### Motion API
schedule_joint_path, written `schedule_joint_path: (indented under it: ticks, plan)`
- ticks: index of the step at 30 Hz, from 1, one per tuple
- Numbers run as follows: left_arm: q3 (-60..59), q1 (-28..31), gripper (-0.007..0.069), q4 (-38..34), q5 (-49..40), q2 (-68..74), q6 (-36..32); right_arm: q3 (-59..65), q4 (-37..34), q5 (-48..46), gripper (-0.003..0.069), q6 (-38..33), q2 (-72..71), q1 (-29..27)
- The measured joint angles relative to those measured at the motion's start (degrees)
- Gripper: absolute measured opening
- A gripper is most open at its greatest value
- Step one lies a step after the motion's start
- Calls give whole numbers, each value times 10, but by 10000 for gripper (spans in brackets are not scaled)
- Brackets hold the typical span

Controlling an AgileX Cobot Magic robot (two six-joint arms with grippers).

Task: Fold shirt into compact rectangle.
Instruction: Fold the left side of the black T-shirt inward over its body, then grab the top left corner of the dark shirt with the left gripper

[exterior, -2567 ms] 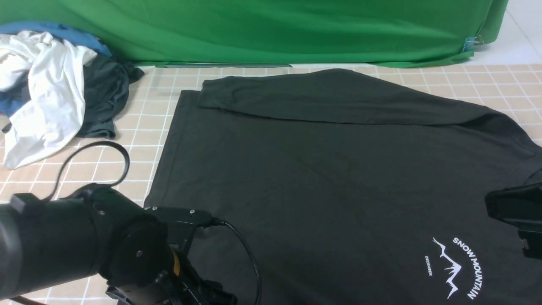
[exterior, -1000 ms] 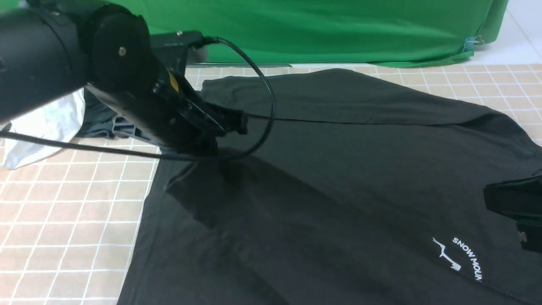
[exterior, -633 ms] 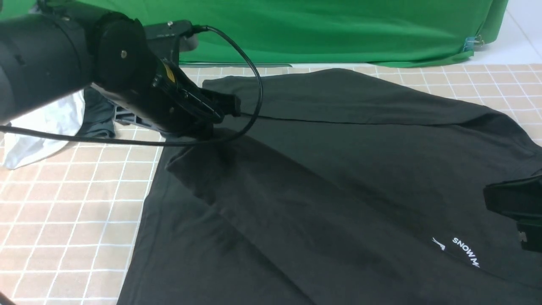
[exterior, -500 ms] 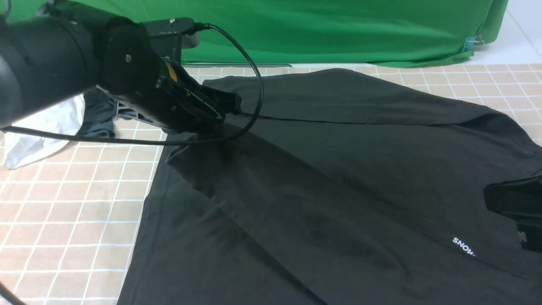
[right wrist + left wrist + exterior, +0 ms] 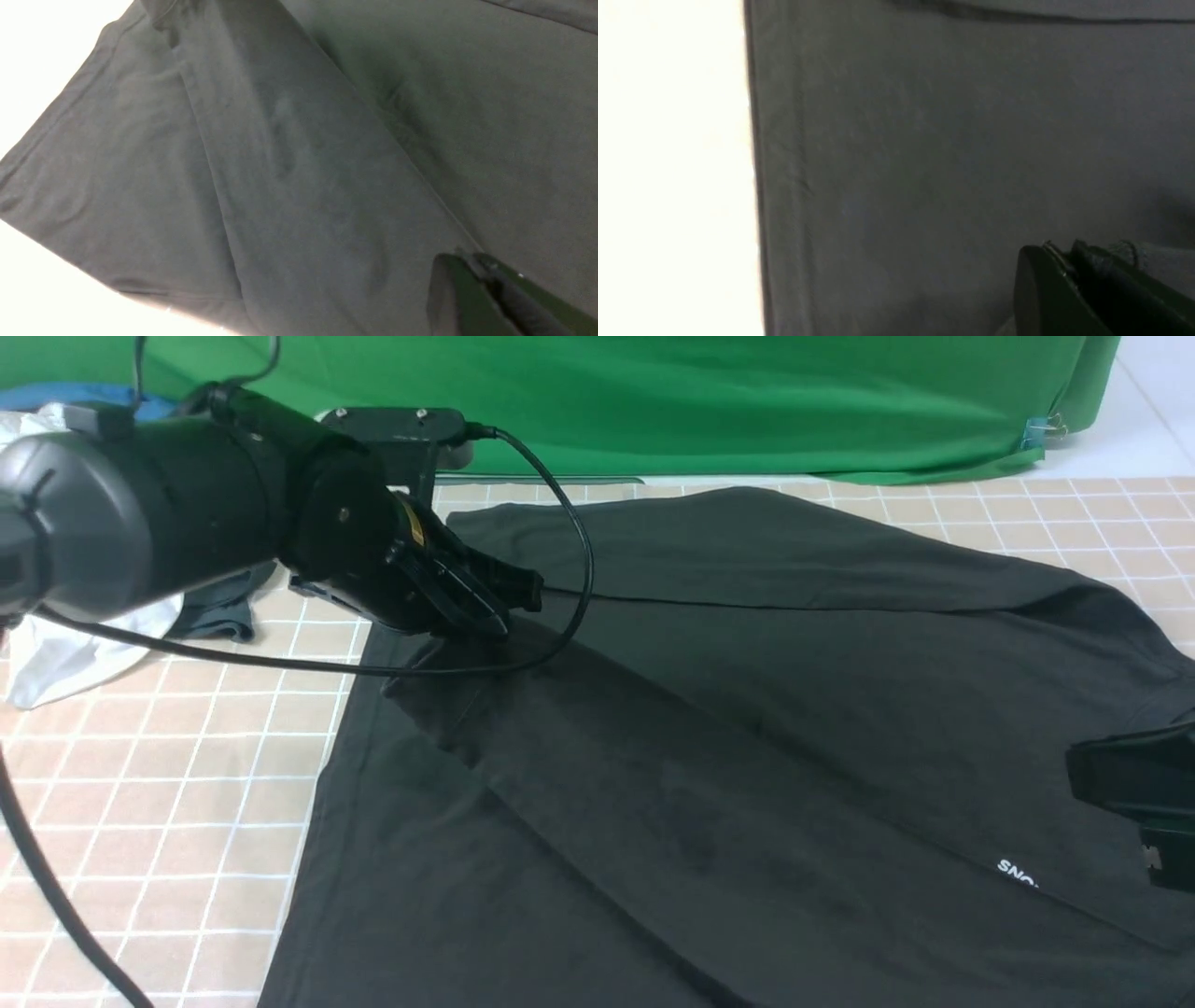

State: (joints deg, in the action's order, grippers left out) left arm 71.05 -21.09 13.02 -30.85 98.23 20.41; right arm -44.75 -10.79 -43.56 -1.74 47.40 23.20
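Left gripper (image 5: 513, 609), opening unclear, at shirt's (image 5: 794, 644) ten o'clock; flap's (image 5: 709, 821) long axis runs toward four o'clock, right gripper (image 5: 1088, 784) hovering clear of it.

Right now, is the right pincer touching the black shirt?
Not touching. In the right wrist view the right pincer is shut above the shirt, whose folded edge runs beneath its closed tips.

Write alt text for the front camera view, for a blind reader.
A black shirt lies spread on a tiled surface, one edge folded diagonally across it, mostly hiding its white logo. The left gripper is at the fold's far end.
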Motion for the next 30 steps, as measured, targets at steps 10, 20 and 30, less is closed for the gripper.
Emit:
schedule_joint_path:
  ticks: [10, 20, 30]
  plan:
    - [24, 0, 260, -49, -67, -35, -2, 0, 2, -39, 50, 0, 22, 0]
    - [-173, -164, 11, -335, -84, -146, -144, 0, 79, -50, 50, 52, 45, 0]
    - [-228, -347, 128, -343, 63, -56, -103, 0, 82, -49, 50, 60, 45, 0]
